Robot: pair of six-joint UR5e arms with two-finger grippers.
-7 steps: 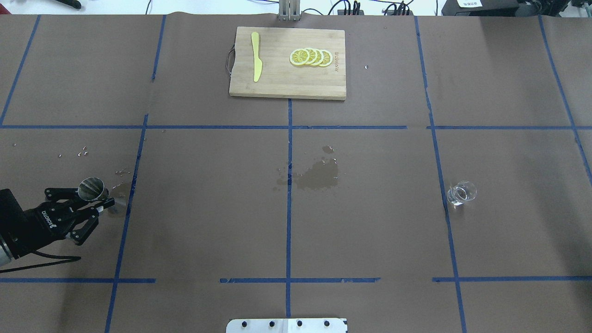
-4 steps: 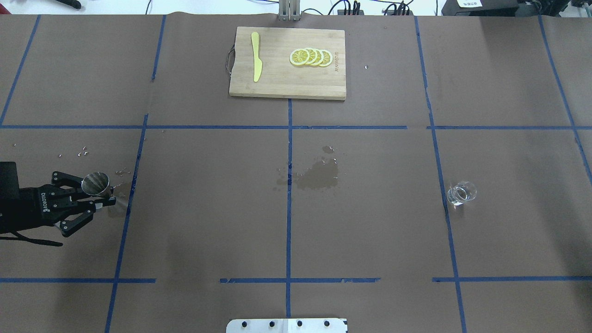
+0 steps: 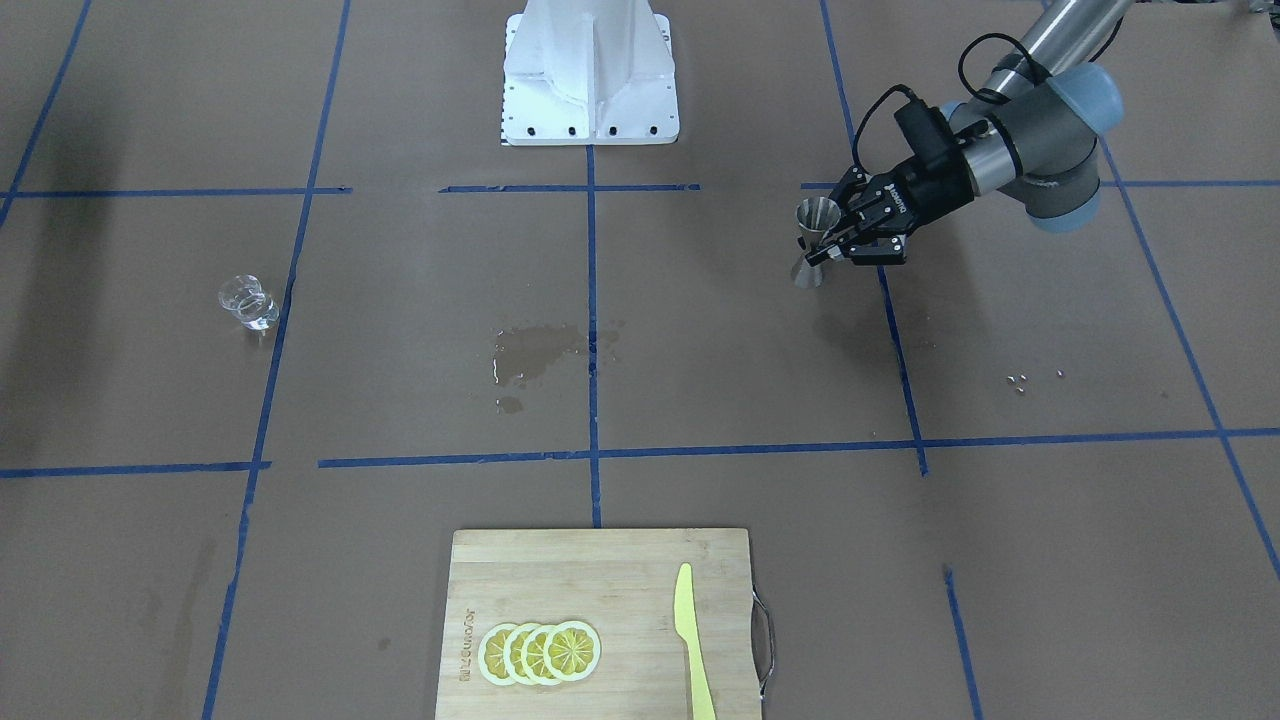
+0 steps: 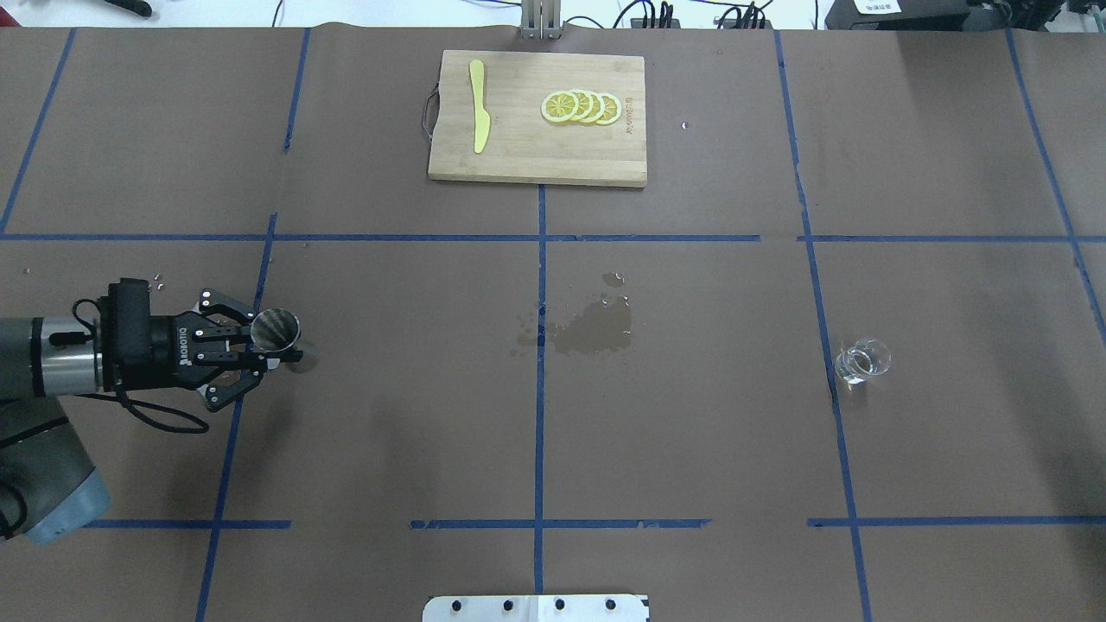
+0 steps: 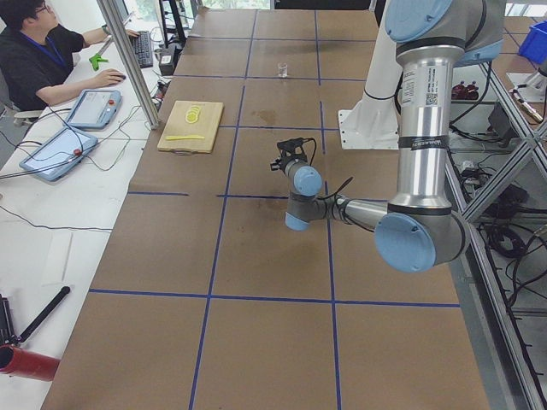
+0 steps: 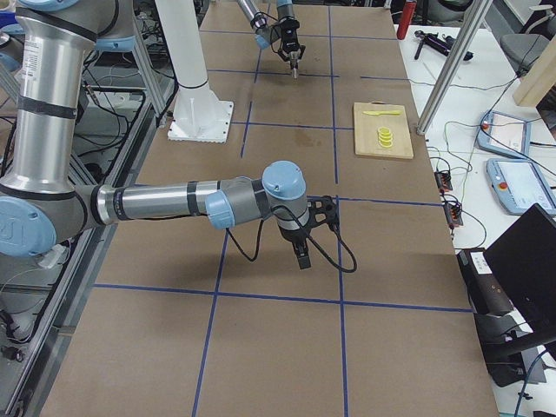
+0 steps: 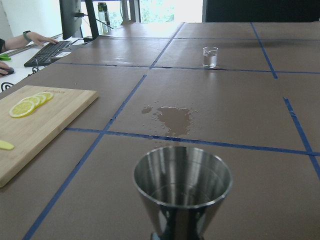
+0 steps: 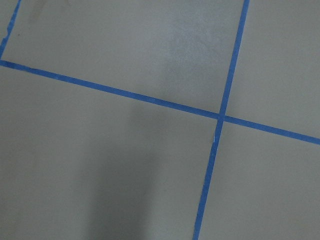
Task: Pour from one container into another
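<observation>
Left claw clamps upright steel jigger at its waist; right claw open and empty; glass cup stands well apart on counter.

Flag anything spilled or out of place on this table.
A dark wet stain spreads over the table near its middle, beside the blue tape line, with droplets around it: it looks like spilled liquid. A few tiny bright specks lie scattered on the robot's left side.
</observation>
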